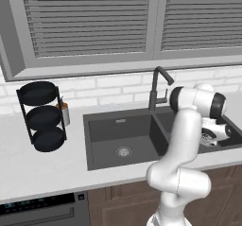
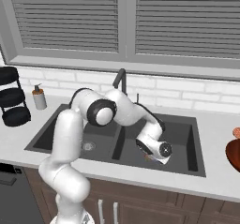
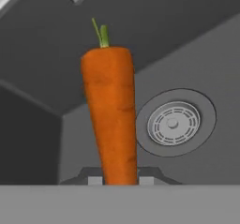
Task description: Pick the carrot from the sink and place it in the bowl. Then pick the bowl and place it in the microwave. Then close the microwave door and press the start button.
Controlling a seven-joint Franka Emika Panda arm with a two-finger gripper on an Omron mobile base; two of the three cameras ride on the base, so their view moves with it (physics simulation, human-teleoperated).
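Note:
The orange carrot (image 3: pixel 112 110) with a green stub stands up between my fingertips in the hand view, over the dark floor of the sink (image 3: pixel 197 59). My gripper (image 3: pixel 120 180) is shut on the carrot's thin end. From the right base view the hand (image 2: pixel 157 148) reaches down into the right basin of the sink (image 2: pixel 185 134). The reddish-brown bowl (image 2: pixel 234 155) sits on the counter at the far right edge. The microwave and its door are out of view.
A round metal drain (image 3: pixel 173 123) lies just right of the carrot. The dark gooseneck faucet (image 1: pixel 158 85) rises behind the sink. A black three-tier rack (image 1: pixel 42 116) and a soap dispenser (image 2: pixel 39 98) stand on the counter to the left.

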